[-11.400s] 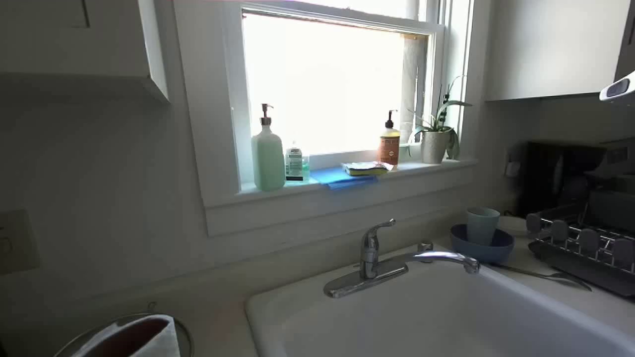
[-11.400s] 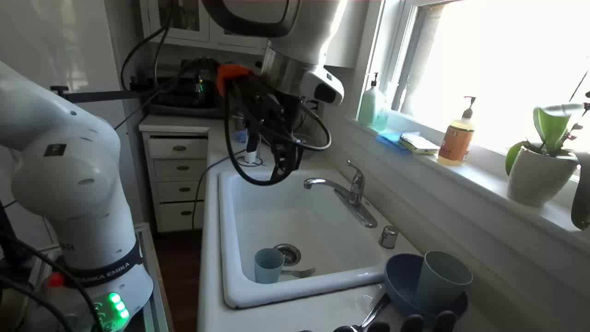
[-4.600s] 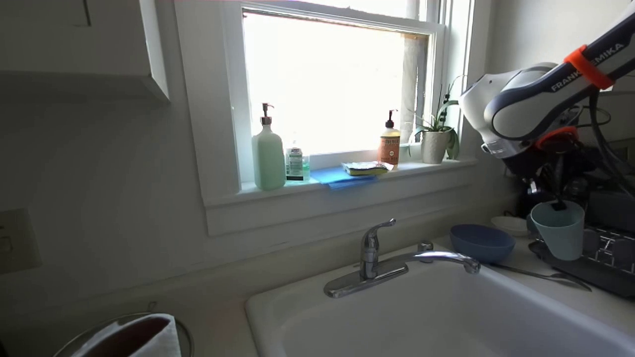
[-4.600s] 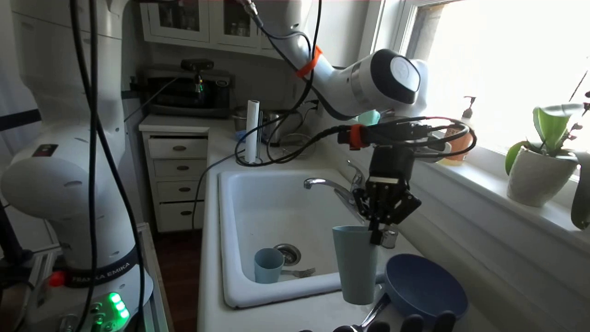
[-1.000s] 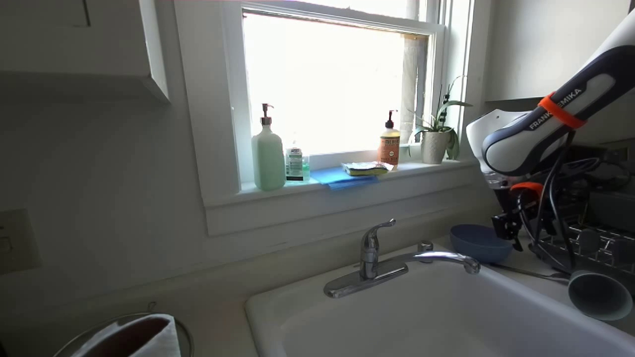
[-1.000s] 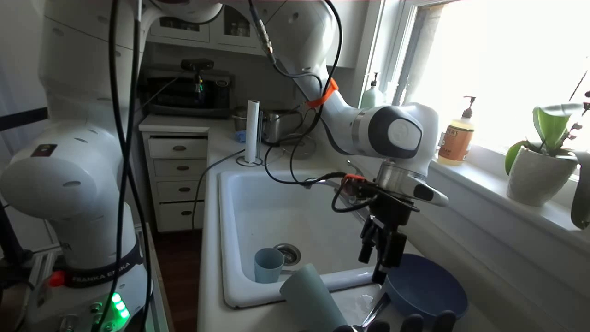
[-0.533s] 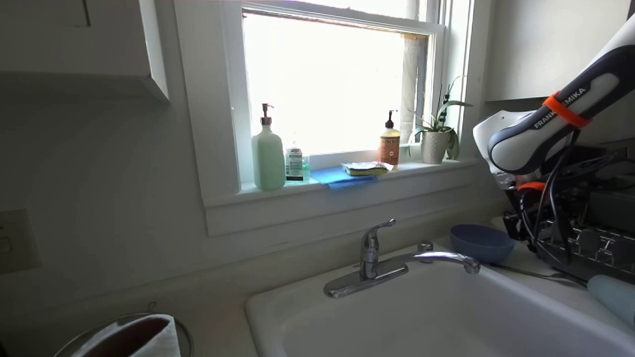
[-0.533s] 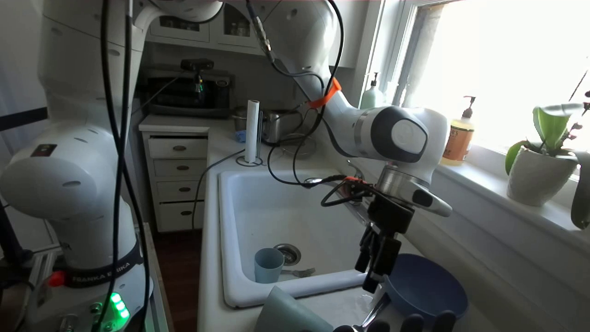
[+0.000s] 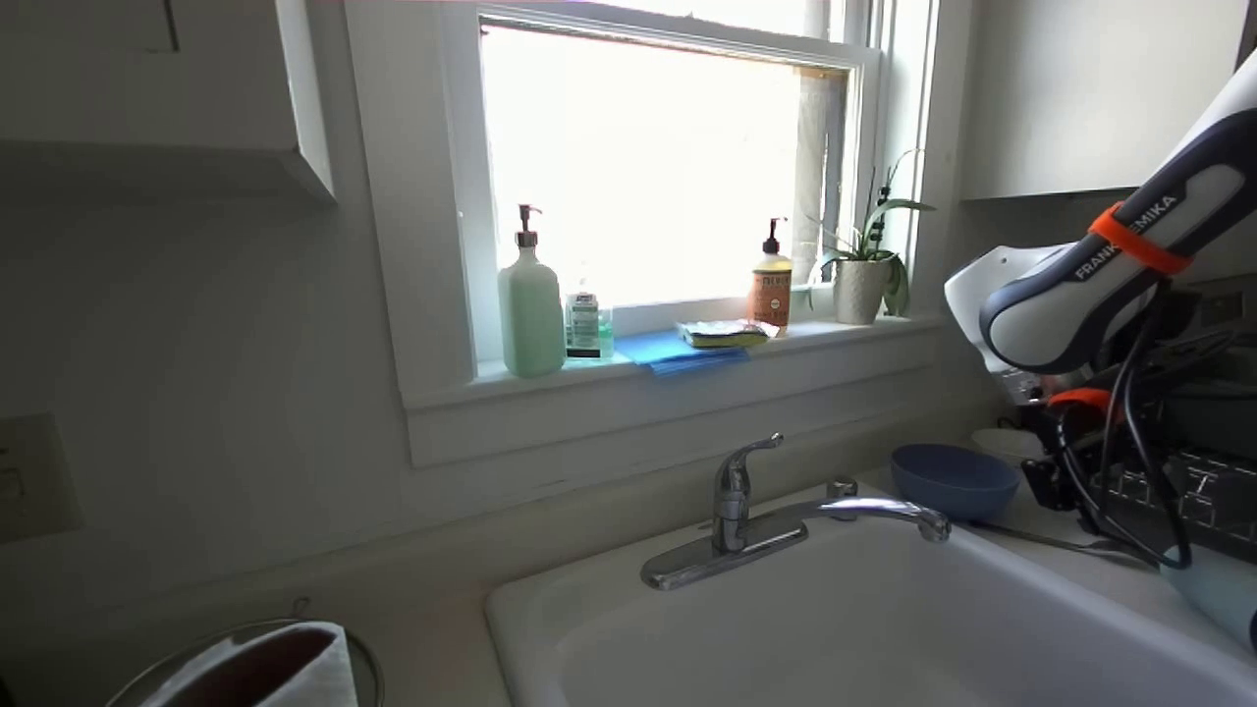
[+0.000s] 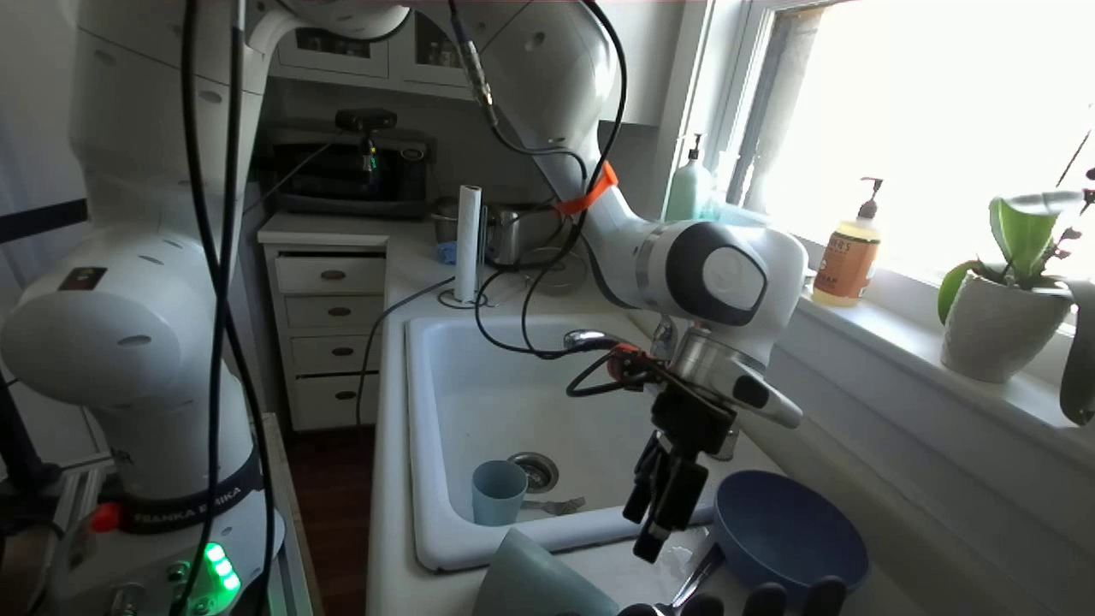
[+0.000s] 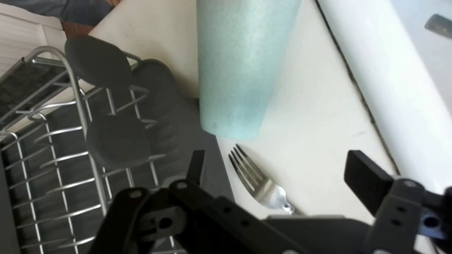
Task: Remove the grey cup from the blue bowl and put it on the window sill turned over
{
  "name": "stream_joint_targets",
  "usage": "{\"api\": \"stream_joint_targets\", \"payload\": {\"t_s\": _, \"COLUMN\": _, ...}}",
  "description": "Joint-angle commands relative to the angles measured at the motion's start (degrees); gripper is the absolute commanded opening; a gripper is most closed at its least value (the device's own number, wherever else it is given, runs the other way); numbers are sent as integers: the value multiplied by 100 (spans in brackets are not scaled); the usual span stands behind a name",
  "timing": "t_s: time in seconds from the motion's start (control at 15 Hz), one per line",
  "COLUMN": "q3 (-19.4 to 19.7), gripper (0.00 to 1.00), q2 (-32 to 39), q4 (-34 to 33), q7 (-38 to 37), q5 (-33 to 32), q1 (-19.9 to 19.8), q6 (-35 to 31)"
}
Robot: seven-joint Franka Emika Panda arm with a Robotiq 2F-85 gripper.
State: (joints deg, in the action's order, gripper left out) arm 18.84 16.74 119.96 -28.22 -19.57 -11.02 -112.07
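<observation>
The grey cup (image 10: 539,582) lies on its side on the counter between the sink and the dish rack. It shows partly in an exterior view (image 9: 1218,594). In the wrist view the cup (image 11: 243,70) has its narrow end towards my gripper; its other end is cut off by the frame. My gripper (image 11: 281,173) is open and empty, above the counter, apart from the cup. In an exterior view my gripper (image 10: 646,526) is between cup and bowl. The blue bowl (image 9: 953,481) stands empty on the counter, also in an exterior view (image 10: 787,530). The window sill (image 9: 825,334) is above the faucet.
A fork (image 11: 261,188) lies under my gripper. The dish rack (image 11: 99,169) is beside the cup. A bluish cup (image 10: 499,494) stands in the sink (image 10: 479,385). The sill holds a green bottle (image 9: 532,314), blue cloth (image 9: 668,349), sponge (image 9: 725,335), brown bottle (image 9: 771,295) and potted plant (image 9: 859,292).
The cup left the bowl in my gripper, was let go, and lies on the counter. It turned between one and half a second ago. My gripper has moved away from the bowl, towards the cup.
</observation>
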Motion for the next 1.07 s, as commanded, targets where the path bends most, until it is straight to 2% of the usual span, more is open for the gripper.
{"api": "stream_joint_targets", "payload": {"t_s": 0.0, "q3": 79, "gripper": 100, "q2": -435, "q4": 766, "q7": -161, "q5": -120, "q1": -62, "q6": -284}}
{"api": "stream_joint_targets", "payload": {"t_s": 0.53, "q3": 231, "gripper": 100, "q2": -792, "q4": 1579, "q7": -100, "q5": -153, "q1": -250, "q6": -1050}}
{"api": "stream_joint_targets", "payload": {"t_s": 0.93, "q3": 228, "gripper": 100, "q2": -662, "q4": 1793, "q7": -131, "q5": -130, "q1": -255, "q6": -1680}}
{"api": "stream_joint_targets", "payload": {"t_s": 1.0, "q3": 228, "gripper": 78, "q2": -644, "q4": 1810, "q7": -126, "q5": -121, "q1": -249, "q6": -1741}}
